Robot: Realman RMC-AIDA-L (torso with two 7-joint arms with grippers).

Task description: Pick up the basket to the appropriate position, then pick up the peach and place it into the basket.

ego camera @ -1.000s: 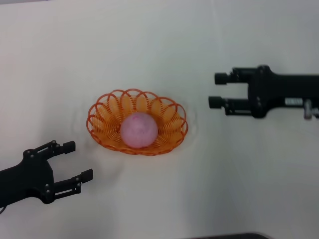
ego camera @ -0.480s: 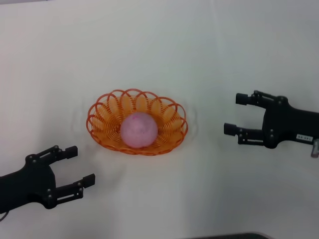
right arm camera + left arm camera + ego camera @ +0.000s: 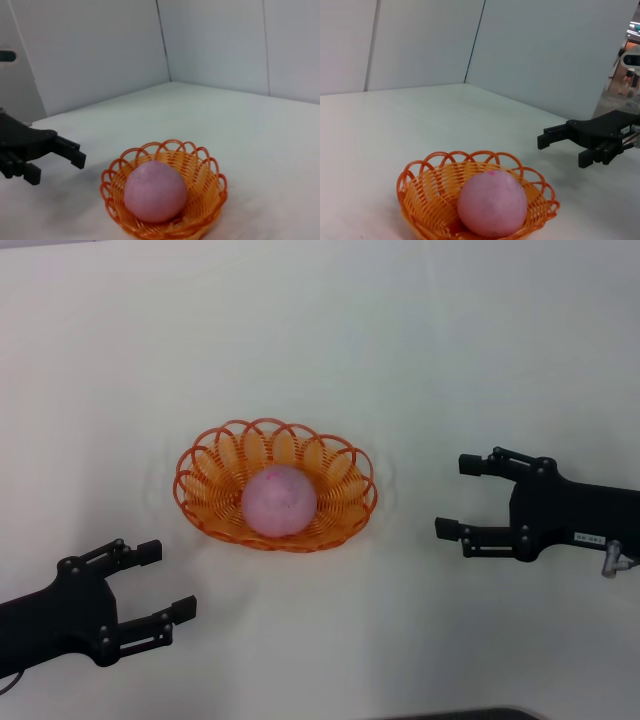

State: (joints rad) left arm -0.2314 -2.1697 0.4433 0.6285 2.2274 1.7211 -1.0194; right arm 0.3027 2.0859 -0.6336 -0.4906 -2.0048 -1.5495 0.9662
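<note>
The orange wire basket (image 3: 205, 478) stands on the white table in the middle of the head view. The pink peach (image 3: 279, 501) lies inside it. Both also show in the left wrist view, basket (image 3: 420, 190) and peach (image 3: 492, 202), and in the right wrist view, basket (image 3: 210, 187) and peach (image 3: 155, 191). My left gripper (image 3: 167, 580) is open and empty, near the front left, apart from the basket. My right gripper (image 3: 458, 496) is open and empty, to the right of the basket, apart from it.
The white table (image 3: 320, 340) spreads all around the basket. Pale walls stand behind it in the wrist views. A dark edge shows at the bottom of the head view.
My right gripper has dropped from the back right toward the near side and now sits level with the basket. My left gripper has drawn back a little toward the front.
</note>
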